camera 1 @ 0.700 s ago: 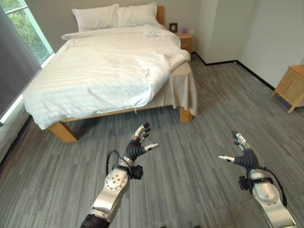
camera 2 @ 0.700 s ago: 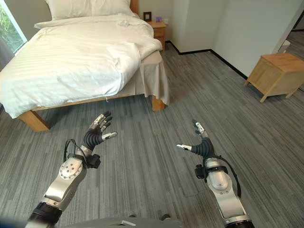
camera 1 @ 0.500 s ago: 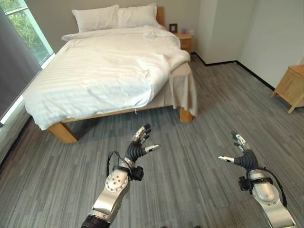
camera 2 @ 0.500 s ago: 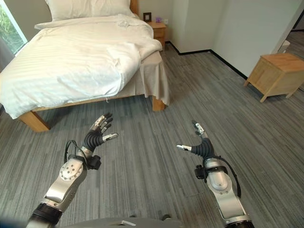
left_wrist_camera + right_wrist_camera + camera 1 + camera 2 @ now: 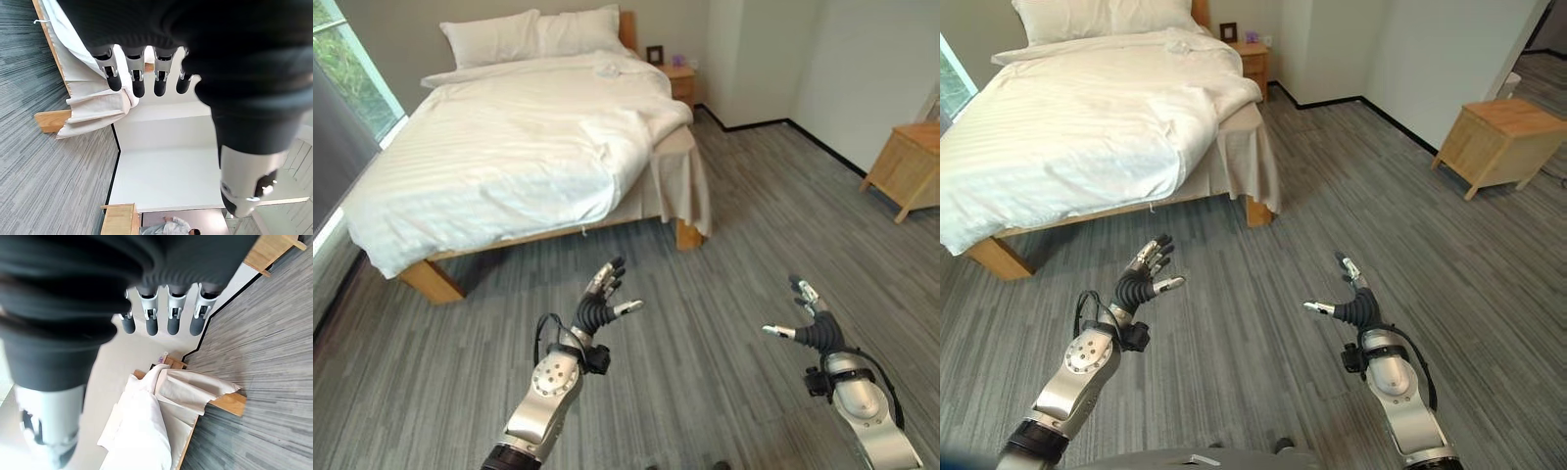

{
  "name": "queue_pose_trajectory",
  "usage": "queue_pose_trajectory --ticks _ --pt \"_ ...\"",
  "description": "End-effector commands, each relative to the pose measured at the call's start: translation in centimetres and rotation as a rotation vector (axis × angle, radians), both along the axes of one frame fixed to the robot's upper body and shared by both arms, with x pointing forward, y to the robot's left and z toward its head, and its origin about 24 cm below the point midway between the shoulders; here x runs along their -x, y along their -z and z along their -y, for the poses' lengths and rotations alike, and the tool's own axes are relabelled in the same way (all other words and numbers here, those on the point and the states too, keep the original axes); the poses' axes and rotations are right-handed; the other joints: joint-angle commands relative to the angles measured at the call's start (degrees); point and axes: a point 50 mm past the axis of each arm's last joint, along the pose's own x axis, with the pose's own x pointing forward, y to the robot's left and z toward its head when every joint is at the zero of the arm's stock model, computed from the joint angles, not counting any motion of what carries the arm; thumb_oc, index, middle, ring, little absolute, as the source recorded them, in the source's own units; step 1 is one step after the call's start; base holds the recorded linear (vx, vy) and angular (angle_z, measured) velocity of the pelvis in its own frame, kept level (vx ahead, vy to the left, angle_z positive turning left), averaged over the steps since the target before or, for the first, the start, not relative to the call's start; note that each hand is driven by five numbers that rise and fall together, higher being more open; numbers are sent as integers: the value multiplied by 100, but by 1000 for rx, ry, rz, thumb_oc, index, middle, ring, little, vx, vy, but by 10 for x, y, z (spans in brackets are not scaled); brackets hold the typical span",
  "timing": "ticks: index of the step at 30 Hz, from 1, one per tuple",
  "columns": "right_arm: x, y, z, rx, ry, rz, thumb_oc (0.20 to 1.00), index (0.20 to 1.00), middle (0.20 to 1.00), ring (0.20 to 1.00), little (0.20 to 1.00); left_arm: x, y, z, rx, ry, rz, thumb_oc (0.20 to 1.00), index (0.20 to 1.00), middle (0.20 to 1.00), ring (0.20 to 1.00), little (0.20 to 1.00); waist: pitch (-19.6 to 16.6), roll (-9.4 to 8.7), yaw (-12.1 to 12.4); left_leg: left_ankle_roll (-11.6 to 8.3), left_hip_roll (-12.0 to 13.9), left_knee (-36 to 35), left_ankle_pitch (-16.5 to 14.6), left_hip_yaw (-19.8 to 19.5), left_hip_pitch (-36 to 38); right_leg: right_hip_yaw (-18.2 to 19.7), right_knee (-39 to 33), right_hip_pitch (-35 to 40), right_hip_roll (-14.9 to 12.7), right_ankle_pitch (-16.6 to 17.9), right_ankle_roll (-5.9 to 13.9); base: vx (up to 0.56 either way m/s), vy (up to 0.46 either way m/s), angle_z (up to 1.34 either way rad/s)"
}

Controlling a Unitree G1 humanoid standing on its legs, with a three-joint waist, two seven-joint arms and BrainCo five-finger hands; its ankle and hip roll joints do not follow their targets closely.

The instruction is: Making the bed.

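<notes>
Duvet (image 5: 509, 147) lies rumpled across the bed (image 5: 426, 279), well ahead of both spread, empty hands; left hand (image 5: 597, 305) is nearer its foot edge than right hand (image 5: 806, 323).

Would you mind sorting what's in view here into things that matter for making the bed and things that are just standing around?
For the job: bed, white duvet, pillows, left hand, right hand.
Just about: bedside table, wooden cabinet by the wall.
</notes>
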Motion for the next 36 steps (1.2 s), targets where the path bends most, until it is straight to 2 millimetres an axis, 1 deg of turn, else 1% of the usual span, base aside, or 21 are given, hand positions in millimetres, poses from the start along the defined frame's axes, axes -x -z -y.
queue_pose_trajectory --ticks 1,5,6,8,10,12,13,16,18,20,21,22,24,25,26,27,30,32,34,35,36 --pt "-19 -30 -3 29 -28 155 1000 1000 1000 1000 1000 -17 -19 7 -29 30 105 1000 1000 1000 1000 1000 202 -37 40 -308 228 72 -683 -156 350 -107 395 160 -685 -454 708 67 23 -1" --pt "-19 -30 -3 29 -28 155 1000 1000 1000 1000 1000 -17 -19 7 -29 30 105 1000 1000 1000 1000 1000 198 -39 38 -307 227 72 -682 -157 345 -108 405 152 -687 -461 709 14 22 0" --pt "-18 -27 -10 28 -56 137 1000 1000 1000 1000 1000 -15 -14 7 -33 21 85 1000 1000 1000 1000 1000 476 34 -71 -178 266 72 -760 -101 411 -11 1998 -781 -705 -317 917 53 91 0" --pt "-18 -27 -10 29 -56 138 1000 1000 1000 1000 1000 -15 -14 7 -33 20 85 1000 1000 1000 1000 1000 451 24 -48 -169 247 72 -759 -77 380 28 2083 -866 -726 -347 924 39 62 -24" --pt "-19 -25 -14 25 -70 132 1000 1000 1000 1000 1000 -14 -13 7 -23 6 78 1000 1000 1000 1000 1000 601 134 -133 -146 332 72 -864 73 500 -129 3009 -1590 -789 -102 1107 124 50 -8" --pt "-19 -25 -14 23 -70 129 1000 1000 1000 1000 1000 -14 -13 6 -19 3 75 1000 1000 1000 1000 1000 605 131 -167 -159 326 72 -936 103 565 -223 2925 -1755 -739 -169 1059 258 -28 -20" --pt "-16 -25 -16 9 -79 133 1000 1000 1000 1000 1000 -13 -13 6 -11 0 74 1000 1000 1000 1000 1000 653 86 -256 -183 274 72 -1071 85 703 -315 2398 -1947 -600 -321 913 457 -115 -23" --pt "-12 -17 -17 -16 -78 93 1000 1000 1000 1000 1000 -10 -7 5 -16 4 49 1000 1000 1000 1000 1000 677 -22 -346 -326 243 72 -1246 60 943 -536 1073 -1944 -532 -82 760 392 -152 -12" --pt "-11 -15 -19 -26 -79 87 1000 1000 1000 1000 1000 -11 -6 5 -24 4 48 1000 1000 1000 1000 1000 684 -17 -404 -391 286 72 -1304 32 1015 -559 794 -1985 -522 33 782 295 -123 16" --pt "-7 -9 -22 -35 -88 60 1000 1000 1000 1000 1000 -13 -4 8 -31 7 45 1000 1000 1000 1000 1000 702 17 -571 -477 384 72 -1453 -57 1224 -255 712 -2151 -455 126 814 542 -209 28" --pt "-2 -5 -20 -30 -99 34 1000 1000 1000 1000 1000 -12 -2 11 -25 19 41 1000 1000 1000 1000 1000 658 74 -616 -498 472 120 -1472 -154 1521 -47 794 -2055 -295 89 669 619 -273 59" --pt "0 -3 -18 -29 -98 23 1000 1000 1000 1000 1000 -11 -1 15 -13 24 40 1000 1000 1000 1000 1000 663 123 -620 -591 595 570 -1288 -176 1457 -116 816 -1940 -217 71 562 598 -338 75" --pt "-3 -2 -15 -12 -98 16 1000 1000 1000 1000 1000 -13 -1 22 15 33 31 1000 1000 1000 1000 1000 696 148 -560 -800 925 2077 -471 -263 870 -269 587 -1466 -44 -37 274 280 -274 42" --pt "-3 -2 -15 -12 -98 16 1000 1000 1000 1000 1000 -13 -1 22 15 33 31 1000 1000 1000 1000 1000 690 145 -567 -799 923 2082 -470 -271 858 -274 583 -1470 -49 -34 274 150 -274 5" --pt "-7 -7 -13 -1 -100 40 1000 1000 1000 1000 1000 -15 -4 24 33 36 38 1000 1000 1000 1000 1000 796 96 -465 -923 1054 3207 103 -393 331 -360 381 -1154 24 -121 79 153 -292 -6" --pt "-9 -12 -12 2 -106 58 1000 1000 1000 1000 1000 -15 -6 25 47 40 45 1000 1000 1000 1000 1000 891 15 -379 -902 1116 3875 342 -467 -25 -404 256 -936 52 -181 -56 324 -413 -22" --pt "-14 -18 -9 35 -110 75 1000 1000 1000 1000 1000 -16 -10 27 69 36 63 1000 1000 1000 1000 1000 1031 -191 -155 -744 1155 4480 108 -263 -520 -270 99 -444 21 -445 -168 347 -208 -12" --pt "-18 -20 -7 63 -108 82 1000 1000 1000 1000 1000 -17 -12 27 78 31 67 1000 1000 1000 1000 1000 1097 -274 2 -715 1000 4281 -190 -209 -1058 -165 99 -247 -30 -593 -124 383 -35 -45" --pt "-16 -16 -6 70 -108 64 1000 1000 1000 1000 1000 -12 -8 26 95 19 53 1000 1000 1000 1000 1000 1029 -245 145 -555 709 2594 -440 -26 -1423 -32 99 3 -25 -842 22 626 78 -27" --pt "-15 -8 -6 83 -106 31 1000 1000 1000 1000 1000 -7 -2 25 96 9 30 1000 1000 1000 1000 1000 951 -102 240 -623 582 1063 204 78 -1505 2 99 195 115 -1020 82 733 130 -40" --pt "-16 -7 -5 90 -94 30 1000 1000 1000 1000 1000 -6 3 25 98 4 7 1000 1000 1000 1000 1000 953 -58 275 -683 704 200 470 353 -1686 -64 99 472 156 -1187 125 739 119 -36"
